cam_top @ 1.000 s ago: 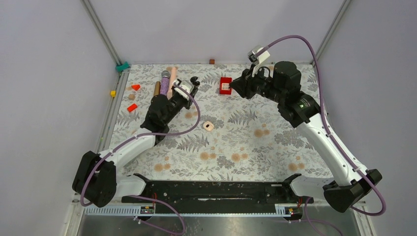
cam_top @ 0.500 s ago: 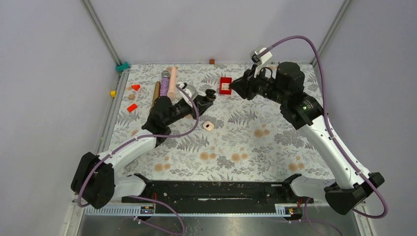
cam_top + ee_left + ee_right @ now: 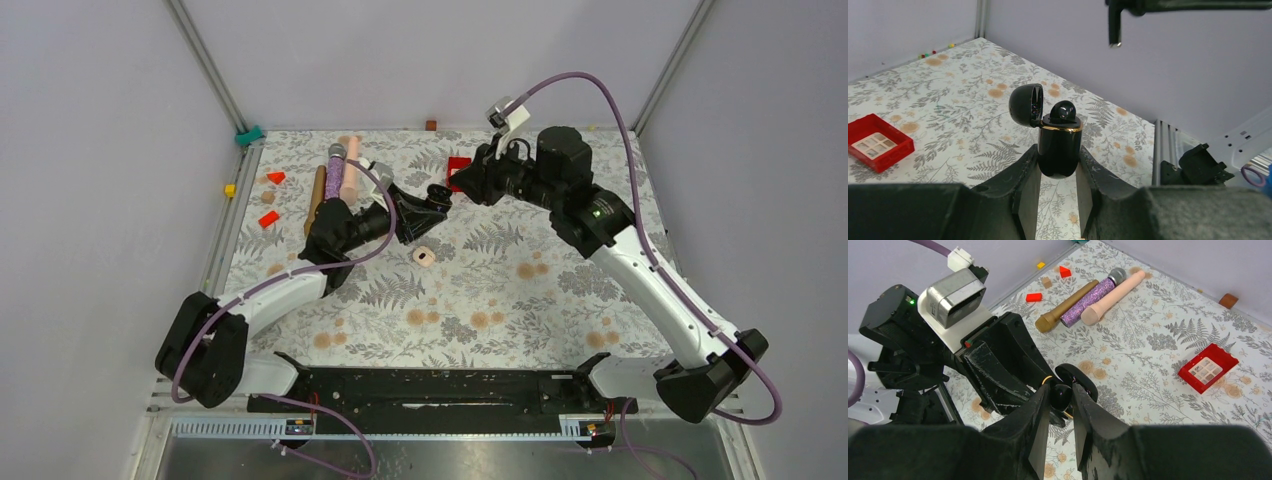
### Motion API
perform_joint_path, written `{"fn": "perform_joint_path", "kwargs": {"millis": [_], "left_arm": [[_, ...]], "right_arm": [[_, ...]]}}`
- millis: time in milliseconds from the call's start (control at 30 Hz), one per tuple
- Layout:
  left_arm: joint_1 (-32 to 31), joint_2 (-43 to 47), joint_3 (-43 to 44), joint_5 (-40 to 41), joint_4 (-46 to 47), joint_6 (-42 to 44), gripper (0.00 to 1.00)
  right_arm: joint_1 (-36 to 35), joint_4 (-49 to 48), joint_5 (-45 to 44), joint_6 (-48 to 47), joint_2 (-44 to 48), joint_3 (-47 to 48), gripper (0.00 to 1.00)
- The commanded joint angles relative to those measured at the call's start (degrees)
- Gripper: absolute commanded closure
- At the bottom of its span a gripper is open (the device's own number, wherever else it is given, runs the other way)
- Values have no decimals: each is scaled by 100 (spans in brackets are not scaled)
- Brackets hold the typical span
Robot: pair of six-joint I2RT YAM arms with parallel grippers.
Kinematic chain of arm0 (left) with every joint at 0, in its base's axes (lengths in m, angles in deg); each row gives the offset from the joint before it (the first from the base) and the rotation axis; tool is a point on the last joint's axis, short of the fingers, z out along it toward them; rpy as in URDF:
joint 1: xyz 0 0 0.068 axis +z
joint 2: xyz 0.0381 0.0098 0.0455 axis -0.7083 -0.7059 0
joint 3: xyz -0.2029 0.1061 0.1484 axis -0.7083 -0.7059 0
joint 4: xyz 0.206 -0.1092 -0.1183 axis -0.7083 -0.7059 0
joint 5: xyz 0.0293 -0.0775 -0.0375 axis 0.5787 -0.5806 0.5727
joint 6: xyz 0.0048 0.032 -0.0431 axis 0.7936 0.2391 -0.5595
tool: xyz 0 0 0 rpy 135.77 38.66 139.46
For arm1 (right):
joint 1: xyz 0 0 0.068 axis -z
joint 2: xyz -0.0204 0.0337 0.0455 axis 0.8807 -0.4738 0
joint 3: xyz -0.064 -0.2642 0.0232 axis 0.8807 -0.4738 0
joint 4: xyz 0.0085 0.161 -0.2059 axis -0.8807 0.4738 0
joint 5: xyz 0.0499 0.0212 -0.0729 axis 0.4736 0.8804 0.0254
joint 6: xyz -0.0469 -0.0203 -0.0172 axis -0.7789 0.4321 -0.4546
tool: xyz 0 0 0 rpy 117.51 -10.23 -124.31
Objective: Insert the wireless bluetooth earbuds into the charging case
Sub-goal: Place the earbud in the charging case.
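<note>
My left gripper [image 3: 428, 203] [image 3: 1058, 155] is shut on the glossy black charging case [image 3: 1059, 147] [image 3: 437, 194] and holds it upright above the cloth. Its lid [image 3: 1024, 105] [image 3: 1084, 383] is open. One black earbud [image 3: 1064, 111] sits in the case mouth. My right gripper [image 3: 462, 183] [image 3: 1061, 390] hangs just over the case. Its fingers stand a narrow gap apart, with nothing held between them. No whitish earbuds show.
A small whitish case [image 3: 424, 256] lies on the floral cloth below the grippers. A red tray [image 3: 458, 163] [image 3: 1209, 368] sits behind them. Three microphones [image 3: 335, 172] [image 3: 1088, 302] and small red blocks [image 3: 268, 219] lie at the left. Walls enclose the table.
My left arm has swung right, carrying the open case from beside the microphones to the middle. My right gripper has moved only slightly left.
</note>
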Motion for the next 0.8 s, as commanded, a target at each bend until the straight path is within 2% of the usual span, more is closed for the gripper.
{"fn": "perform_joint_path", "kwargs": {"millis": [0,367,767], "left_arm": [[-31,-93,-37,-244,717,-527,100],[-54,-86,-45,-381,903,-776,100],[-65,-109,-28,-409,964,-916,100]], "right_arm": [[-228,-149,-387,-138,-167,228,71],[-541,-44,-810,-488,-340,279,71],[-677,-22,-858,-523,-423,258,72]]}}
